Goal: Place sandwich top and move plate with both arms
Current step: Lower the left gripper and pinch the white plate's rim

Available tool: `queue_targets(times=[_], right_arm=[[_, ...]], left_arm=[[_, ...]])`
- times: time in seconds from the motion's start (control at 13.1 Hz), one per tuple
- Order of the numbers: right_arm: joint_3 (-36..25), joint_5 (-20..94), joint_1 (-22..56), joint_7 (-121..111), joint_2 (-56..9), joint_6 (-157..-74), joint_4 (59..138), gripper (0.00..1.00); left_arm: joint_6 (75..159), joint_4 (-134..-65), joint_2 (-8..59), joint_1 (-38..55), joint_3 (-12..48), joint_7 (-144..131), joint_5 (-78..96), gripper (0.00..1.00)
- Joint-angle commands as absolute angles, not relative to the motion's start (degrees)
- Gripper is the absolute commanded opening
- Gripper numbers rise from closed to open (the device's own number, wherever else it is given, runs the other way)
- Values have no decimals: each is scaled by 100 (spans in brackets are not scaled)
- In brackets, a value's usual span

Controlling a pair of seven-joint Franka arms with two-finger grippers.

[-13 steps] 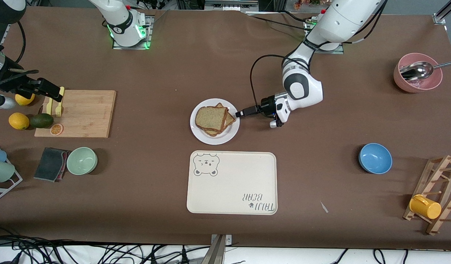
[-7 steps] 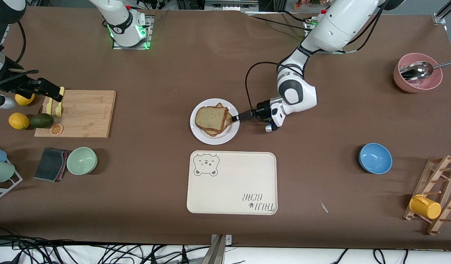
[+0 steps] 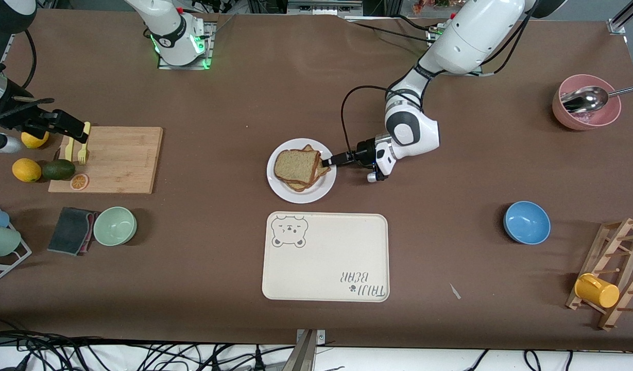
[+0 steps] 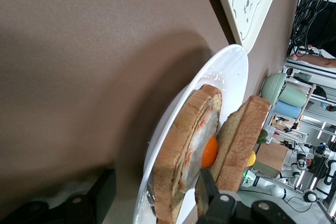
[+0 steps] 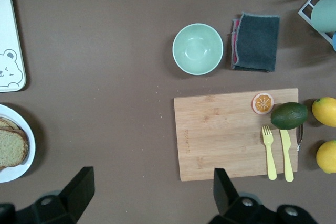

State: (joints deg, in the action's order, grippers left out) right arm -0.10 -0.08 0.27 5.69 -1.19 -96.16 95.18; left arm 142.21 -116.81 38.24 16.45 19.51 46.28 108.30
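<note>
Since a second ago the left gripper [image 3: 326, 161] has slid sideways toward the right arm's end of the tabletop [image 3: 450, 154], from just outside the rim of the round glossy white plate [image 3: 288, 191] to over that rim, while the plate, the bread and the right arm lie as they did. On the plate, which sits mid-table just farther from the front camera than the cream rectangular bear-print tray [image 3: 325, 256], the plain tan speckled sandwich top [image 3: 295, 165] now rests skewed on the darker slice carrying the white-and-orange fried egg [image 4: 208, 150]. In the left wrist view the left gripper's fingers are spread, one black finger [image 4: 207, 190] lying between the two slices and the other down by the tabletop outside the rim, so they straddle the plate's edge without pinching it yet. The plate lies straight ahead of these fingers, along their reach, so my guess is the grip closes on the rim right there. Over the end of the pale bamboo cutting board [image 3: 115, 159], the right gripper [image 3: 71, 130] waits with its fingers parted and nothing between them, well apart from the plate. The left arm is plainly the nearer one.
</note>
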Motion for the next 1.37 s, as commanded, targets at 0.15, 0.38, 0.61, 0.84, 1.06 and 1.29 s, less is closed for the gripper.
queue_targets(times=[0.15, 0.38, 0.61, 0.84, 1.06, 1.29], right_arm=[[18, 88, -18, 598, -97, -9554, 9475, 100], [18, 88, -18, 598, -97, -9554, 9466, 100], [18, 88, -18, 598, -97, -9554, 9475, 100], [18, 88, -18, 598, -97, -9545, 9475, 100], [18, 88, -18, 598, -97, -9545, 9475, 100], [18, 88, -18, 598, -97, -9545, 9475, 100]], left_arm=[[14300, -11988, 3613, 1556, 1951, 5045, 11057, 76], [14274, -12128, 3542, 1503, 1960, 5167, 11030, 70], [14265, -12190, 3507, 1477, 1977, 5212, 11030, 61], [14265, -12190, 3507, 1485, 2039, 5203, 11048, 48], [14265, -12182, 3498, 1538, 2057, 5177, 11065, 38], [14265, -12182, 3498, 1547, 2057, 5177, 11065, 24]])
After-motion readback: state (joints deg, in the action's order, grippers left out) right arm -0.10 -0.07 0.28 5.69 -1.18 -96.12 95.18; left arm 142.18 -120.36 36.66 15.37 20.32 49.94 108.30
